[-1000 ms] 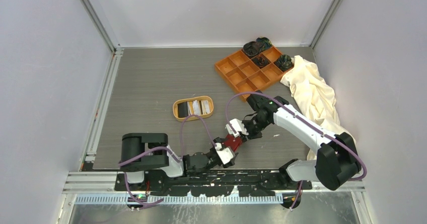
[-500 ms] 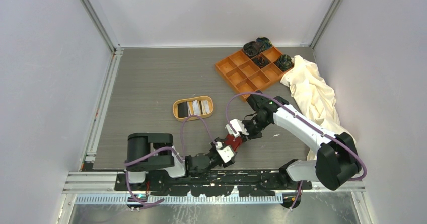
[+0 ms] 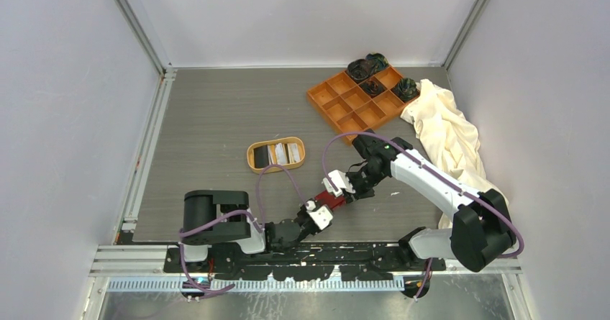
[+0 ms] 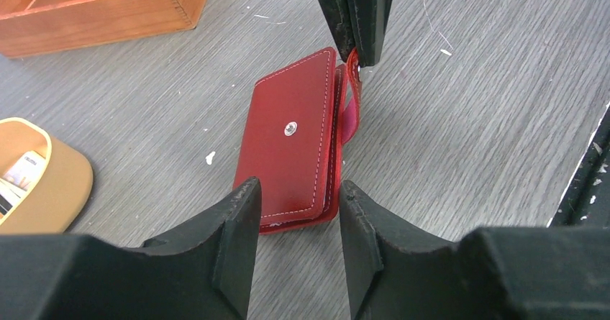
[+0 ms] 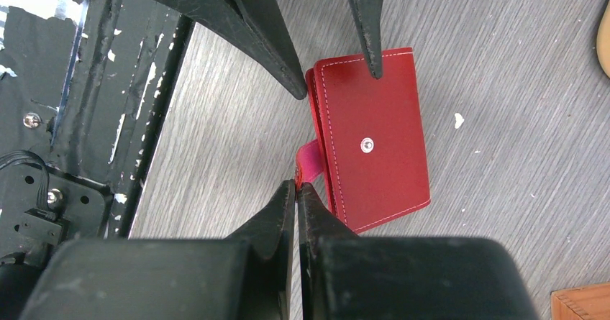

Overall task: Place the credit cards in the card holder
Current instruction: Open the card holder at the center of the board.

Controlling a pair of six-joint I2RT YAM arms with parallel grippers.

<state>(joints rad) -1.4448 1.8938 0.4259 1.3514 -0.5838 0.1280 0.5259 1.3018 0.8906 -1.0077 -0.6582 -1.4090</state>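
Note:
The red card holder [image 3: 331, 200] is held closed above the table near the front edge, its snap stud facing up [image 4: 290, 128]. My right gripper [image 5: 296, 185] is shut on its pink snap tab [image 5: 308, 163], which sticks out at the side. My left gripper [image 4: 296, 190] stands partly open. Its fingertips [image 4: 244, 194] straddle the near end of the card holder [image 5: 378, 147], and I cannot tell whether they touch it. The credit cards [image 3: 277, 153], black and white ones, lie in the tan oval dish [image 3: 251, 155] behind the card holder.
An orange compartment tray [image 3: 357, 97] with dark items in its far cells stands at the back right. A cream cloth [image 3: 446, 133] lies beside it. The tray's corner [image 4: 93, 11] and the dish [image 4: 50, 190] show left of the card holder. The black base rail [image 5: 86, 119] runs close by.
The left gripper's jaws have narrowed around the card holder's near end and the left arm has shifted slightly. The right gripper still holds the tab in the same place.

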